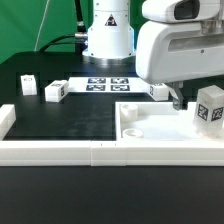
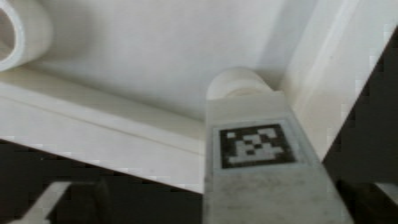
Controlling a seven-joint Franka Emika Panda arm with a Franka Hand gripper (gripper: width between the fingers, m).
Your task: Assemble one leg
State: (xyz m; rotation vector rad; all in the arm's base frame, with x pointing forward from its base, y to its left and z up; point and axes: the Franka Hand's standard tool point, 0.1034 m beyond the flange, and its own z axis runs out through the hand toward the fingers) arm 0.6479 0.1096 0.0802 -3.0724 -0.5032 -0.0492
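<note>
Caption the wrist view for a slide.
Tagged leg pointing into a recessed corner of the white slab.

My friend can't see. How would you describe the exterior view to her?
A white robot arm reaches down over a large white slab on a black table, beside an upright tagged leg. Two more legs sit at the exterior view's left; the marker board lies mid-table.

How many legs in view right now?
4: leg and leg on the table at the exterior view's left; leg beside the pincer; leg by the slab at that view's right. The arm may hide more.
</note>
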